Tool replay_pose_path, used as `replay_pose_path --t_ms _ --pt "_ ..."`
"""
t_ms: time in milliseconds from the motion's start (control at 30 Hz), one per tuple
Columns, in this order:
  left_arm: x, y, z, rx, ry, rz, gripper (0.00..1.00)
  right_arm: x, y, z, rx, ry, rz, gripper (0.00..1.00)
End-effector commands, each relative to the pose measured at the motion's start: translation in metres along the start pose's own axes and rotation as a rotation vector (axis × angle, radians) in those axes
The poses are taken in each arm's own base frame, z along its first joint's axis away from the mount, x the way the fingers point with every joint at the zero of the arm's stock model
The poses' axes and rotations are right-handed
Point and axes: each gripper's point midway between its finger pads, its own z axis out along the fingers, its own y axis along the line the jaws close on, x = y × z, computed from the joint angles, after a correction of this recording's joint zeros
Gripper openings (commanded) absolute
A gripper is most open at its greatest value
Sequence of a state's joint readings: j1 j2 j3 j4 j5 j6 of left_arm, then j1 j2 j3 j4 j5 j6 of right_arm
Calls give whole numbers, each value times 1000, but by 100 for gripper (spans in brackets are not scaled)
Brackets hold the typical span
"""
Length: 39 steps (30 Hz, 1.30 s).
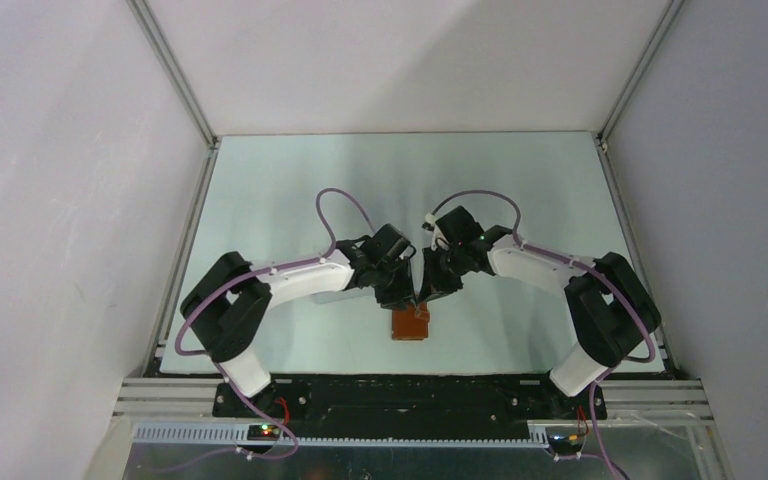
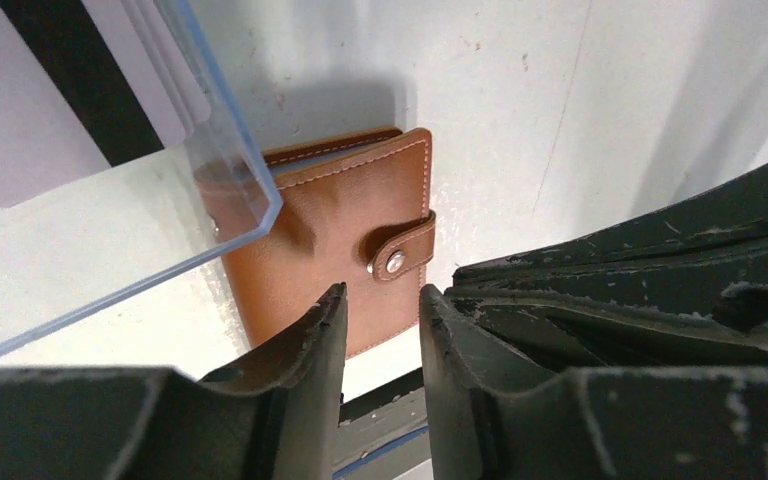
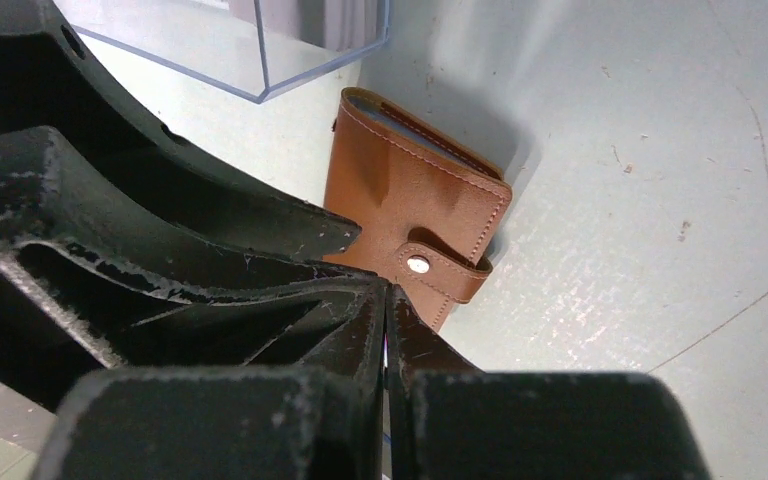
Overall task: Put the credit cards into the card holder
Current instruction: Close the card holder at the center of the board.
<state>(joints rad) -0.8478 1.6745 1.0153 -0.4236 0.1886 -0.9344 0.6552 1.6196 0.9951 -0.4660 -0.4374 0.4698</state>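
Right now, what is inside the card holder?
The card holder lies closed, its snap tab fastened. Only a pale strip of the inner pockets shows between the covers. Whether it holds anything is hidden by the leather.

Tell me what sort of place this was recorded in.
Most likely a lab robot cell: blank white walls on aluminium framing enclose a pale table, two arms are bolted at its near edge, with a card holder and clear plastic box as props.
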Motion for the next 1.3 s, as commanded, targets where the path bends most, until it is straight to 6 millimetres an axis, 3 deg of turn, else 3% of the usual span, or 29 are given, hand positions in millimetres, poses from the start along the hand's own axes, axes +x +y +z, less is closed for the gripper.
replay_pose_path --t_ms 0,167,467,1067,1267 --pt "-8 -15 -3 75 -26 -15 37 -3 4 -7 -24 -4 -7 0" --pt "-6 -15 8 81 -7 -30 28 10 -12 6 9 41 19 0" --pt "-3 -6 18 56 11 -36 24 26 -25 23 29 97 41 0" --pt "5 -2 18 62 35 -29 15 27 -23 33 19 105 49 0" --pt "7 1 17 58 33 -27 1 27 -21 33 10 104 51 0"
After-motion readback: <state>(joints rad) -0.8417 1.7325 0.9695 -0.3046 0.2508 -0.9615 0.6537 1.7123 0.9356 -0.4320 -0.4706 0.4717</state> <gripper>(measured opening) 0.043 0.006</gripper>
